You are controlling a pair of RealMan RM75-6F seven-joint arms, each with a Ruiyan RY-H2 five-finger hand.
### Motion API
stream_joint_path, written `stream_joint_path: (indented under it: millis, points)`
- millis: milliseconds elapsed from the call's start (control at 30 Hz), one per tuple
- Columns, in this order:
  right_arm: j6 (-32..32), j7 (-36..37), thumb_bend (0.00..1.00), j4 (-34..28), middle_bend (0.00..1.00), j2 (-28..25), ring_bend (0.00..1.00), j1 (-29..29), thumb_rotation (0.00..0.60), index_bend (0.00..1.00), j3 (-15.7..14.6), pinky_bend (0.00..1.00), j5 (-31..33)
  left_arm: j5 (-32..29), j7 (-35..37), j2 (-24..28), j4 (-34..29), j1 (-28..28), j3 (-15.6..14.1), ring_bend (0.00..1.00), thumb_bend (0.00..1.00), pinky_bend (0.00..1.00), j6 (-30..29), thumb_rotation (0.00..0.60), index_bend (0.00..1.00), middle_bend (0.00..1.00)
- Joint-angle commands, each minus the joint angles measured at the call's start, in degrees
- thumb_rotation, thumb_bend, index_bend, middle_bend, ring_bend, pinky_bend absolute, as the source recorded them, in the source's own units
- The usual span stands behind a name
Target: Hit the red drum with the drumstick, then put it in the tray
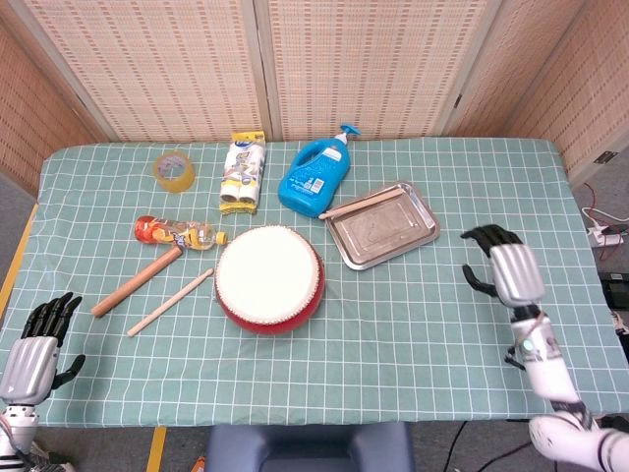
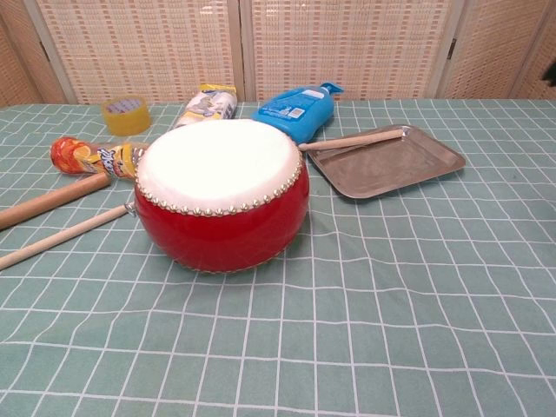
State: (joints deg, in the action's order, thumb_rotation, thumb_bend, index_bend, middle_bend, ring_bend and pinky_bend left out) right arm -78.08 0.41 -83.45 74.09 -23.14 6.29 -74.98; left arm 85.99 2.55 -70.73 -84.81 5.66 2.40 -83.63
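Observation:
The red drum (image 1: 269,278) (image 2: 222,193) with a white skin stands in the middle of the table. A wooden drumstick (image 1: 362,202) (image 2: 351,140) lies along the far rim of the metal tray (image 1: 396,243) (image 2: 408,174), its end sticking out toward the drum. My right hand (image 1: 503,267) hovers near the table's right side, well away from the tray, fingers curled loosely and holding nothing. My left hand (image 1: 35,346) hangs off the front left corner, fingers spread and empty. Neither hand shows in the chest view.
A second thin stick (image 1: 170,303) and a thicker wooden mallet (image 1: 136,281) lie left of the drum. Behind them are a drink bottle (image 1: 177,233), a tape roll (image 1: 174,170), a yellow package (image 1: 243,173) and a blue detergent bottle (image 1: 316,175).

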Motion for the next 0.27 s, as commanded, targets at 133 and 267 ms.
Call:
stream_joint_path:
  millis: [133,267]
  points:
    - [-11.4,-2.1,0.38,-11.8,0.3,-8.9,0.16,13.6,0.6,0.26,-7.1,0.26,-2.7,-0.1,-0.8,-0.2,-0.5,0.2,0.3,0.0,0.25,0.0,-0.3,0.6,0.03,0.0]
    - [-14.8,-1.0,0.38,-11.8,0.3,-8.4,0.14,16.7,0.6,0.26,-7.5,0.24,-4.3,0.0,-1.5,-0.3,-0.8,0.4,0.4,0.0,0.25,0.0,-0.3,0.6,0.02,0.0]
